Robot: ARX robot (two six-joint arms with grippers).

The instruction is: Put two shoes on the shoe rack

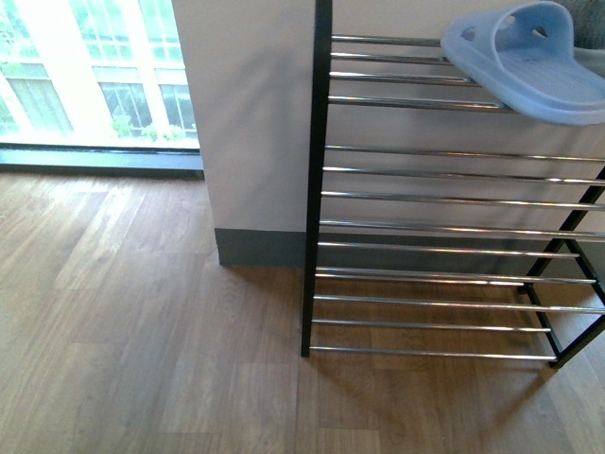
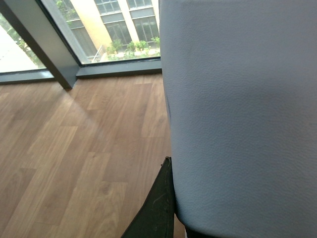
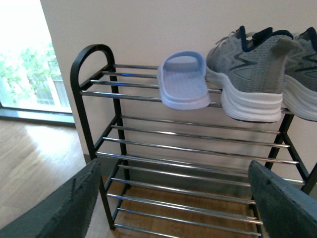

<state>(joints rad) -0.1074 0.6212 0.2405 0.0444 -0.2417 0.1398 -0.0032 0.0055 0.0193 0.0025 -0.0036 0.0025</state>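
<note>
Front view: neither arm nor gripper in frame
Right gripper (image 3: 176,201): seen in right wrist view only; jaws spread wide apart; nothing between them; touching nothing
Right fingers (image 3: 67,208): two dark grey-green pads with a rough, worn surface; one at each lower corner of the wrist picture; second pad (image 3: 285,201) well apart from the first
Right wrist: held raised and roughly level; camera looks forward between the fingers
Left gripper: only one dark finger (image 2: 156,208) shows in left wrist view; thin, tapering edge; the other finger is out of sight; jaws are shut
Left arm: links not visible
</note>
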